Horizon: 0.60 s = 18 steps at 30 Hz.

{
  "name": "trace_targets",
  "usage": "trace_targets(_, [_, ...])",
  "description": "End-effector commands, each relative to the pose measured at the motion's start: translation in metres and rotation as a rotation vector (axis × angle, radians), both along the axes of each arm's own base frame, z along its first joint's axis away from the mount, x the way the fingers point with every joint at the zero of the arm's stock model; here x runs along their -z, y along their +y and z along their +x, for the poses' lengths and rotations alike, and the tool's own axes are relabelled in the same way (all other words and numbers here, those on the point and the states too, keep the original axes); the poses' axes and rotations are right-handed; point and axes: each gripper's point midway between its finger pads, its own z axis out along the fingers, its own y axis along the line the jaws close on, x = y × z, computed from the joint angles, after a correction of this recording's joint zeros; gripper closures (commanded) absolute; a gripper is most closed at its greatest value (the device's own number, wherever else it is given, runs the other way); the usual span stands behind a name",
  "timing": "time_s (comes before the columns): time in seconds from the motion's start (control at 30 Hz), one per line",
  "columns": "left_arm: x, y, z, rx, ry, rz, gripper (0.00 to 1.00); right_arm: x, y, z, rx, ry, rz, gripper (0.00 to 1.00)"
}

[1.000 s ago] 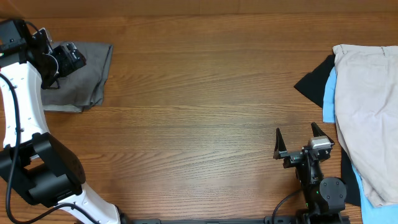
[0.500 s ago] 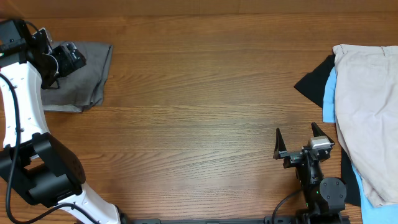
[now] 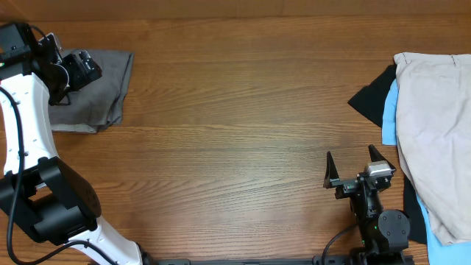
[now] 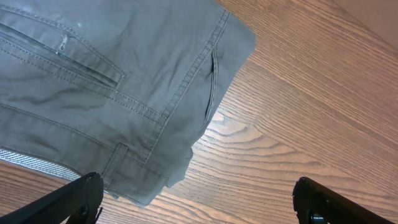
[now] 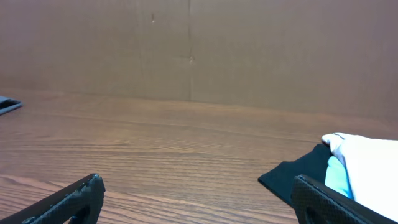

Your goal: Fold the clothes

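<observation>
- Left gripper [image 4: 196, 186]: jaws spread wide with nothing between them, hanging over the shorts [image 4: 93, 87], which lie flat at the table's far left corner.
- Right gripper [image 3: 353, 163]: jaws also apart and empty, parked low at the near edge, just left of the pile.
- Nothing has shifted in the last second; both arms sit still. I'd read it as a pause between garments, with the shorts looking done and set aside.
- The rest waits at the right: a beige piece [image 3: 434, 125] on top, light-blue [image 3: 388, 114] and black [image 3: 368, 96] peeking out beneath, running past the frame's right side.
- The table [image 3: 235, 132] between shorts and pile is bare wood, plenty of room to spread the next piece.
- The shorts sit close to the left edge, so there is little margin there.
</observation>
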Motion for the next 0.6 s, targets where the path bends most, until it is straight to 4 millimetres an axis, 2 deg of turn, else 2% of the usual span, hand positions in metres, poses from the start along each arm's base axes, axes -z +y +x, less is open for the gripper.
trace_targets(0.0, [-0.006, -0.001, 0.001, -0.004, -0.013, -0.007, 0.0, 0.001, 0.001, 0.0, -0.005, -0.01, -0.002, 0.0])
trace_targets(0.07, [-0.023, 0.0, -0.002, -0.01, -0.046, 0.017, 0.0, 0.001, 0.001, 0.0, -0.005, -0.01, -0.002, 0.0])
trace_targets(0.13, [-0.05, -0.003, -0.007, -0.01, -0.1, 0.045, 0.0, 0.001, 0.001, 0.0, -0.005, -0.01, -0.002, 0.0])
trace_targets(0.3, [-0.151, -0.033, -0.036, 0.027, -0.318, 0.131, 0.0, 0.001, 0.001, 0.0, -0.005, -0.01, -0.002, 0.0])
trace_targets(0.37, [-0.197, -0.055, -0.057, 0.059, -0.427, 0.168, 0.0, 0.001, 0.001, 0.0, -0.005, -0.01, -0.002, 0.0])
trace_targets(0.47, [-0.251, -0.095, -0.092, 0.128, -0.575, 0.202, 0.0, 0.001, 0.001, 0.0, -0.005, -0.01, -0.002, 0.0])
trace_targets(0.57, [-0.296, -0.141, -0.134, 0.228, -0.721, 0.21, 0.0, 0.001, 0.001, 0.0, -0.005, -0.01, -0.002, 0.0])
